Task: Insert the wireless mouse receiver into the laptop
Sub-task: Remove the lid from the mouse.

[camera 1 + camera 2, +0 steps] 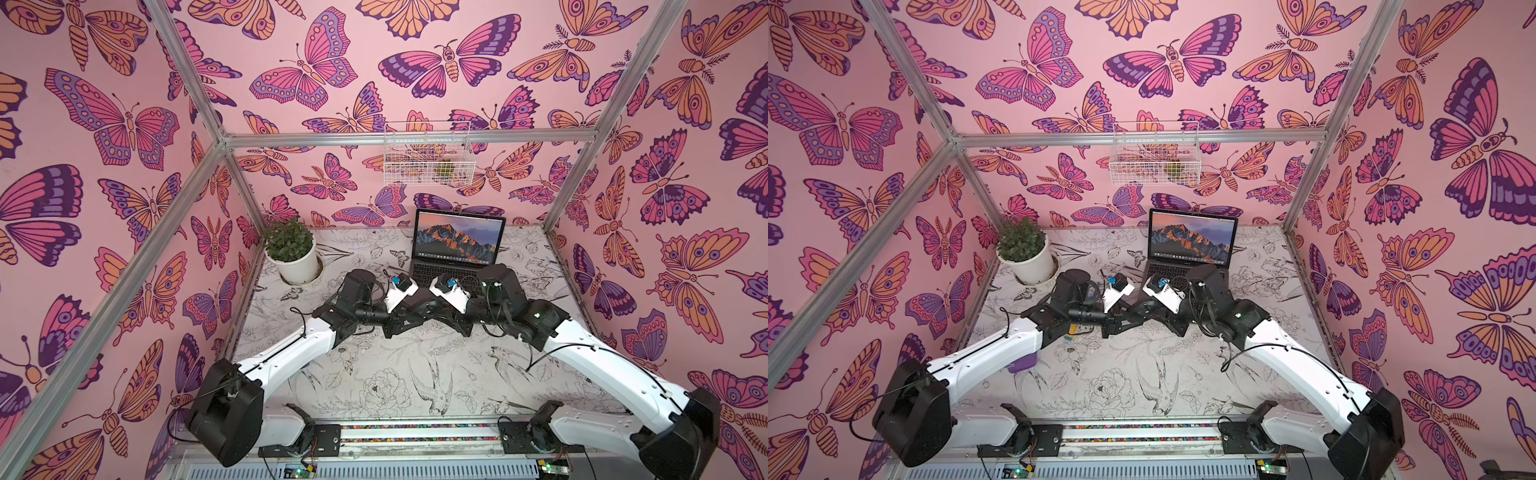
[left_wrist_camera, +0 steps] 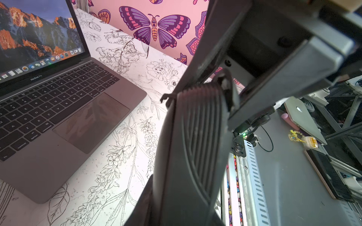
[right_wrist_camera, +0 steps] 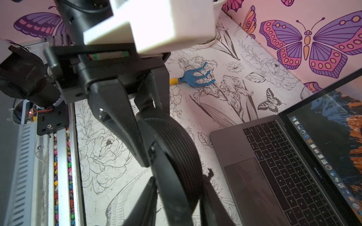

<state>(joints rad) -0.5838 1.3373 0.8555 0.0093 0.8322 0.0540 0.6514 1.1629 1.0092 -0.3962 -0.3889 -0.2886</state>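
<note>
Though the receiver is hidden, we judge it tiny, rigid and slick, so we'd pinch its cap. Our left gripper (image 1: 409, 311) is closed; of the right gripper (image 1: 432, 307) we cannot tell.

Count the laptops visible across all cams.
2. The open laptop stands at the back of the table; a closed silver laptop sits outside the cell, in the left wrist view only. More may be hidden.

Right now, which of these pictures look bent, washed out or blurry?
In both top views the wide lens splays the frame bars; in the left wrist view the table glares white beside the laptop; in the right wrist view the white housing is overexposed and soft.
</note>
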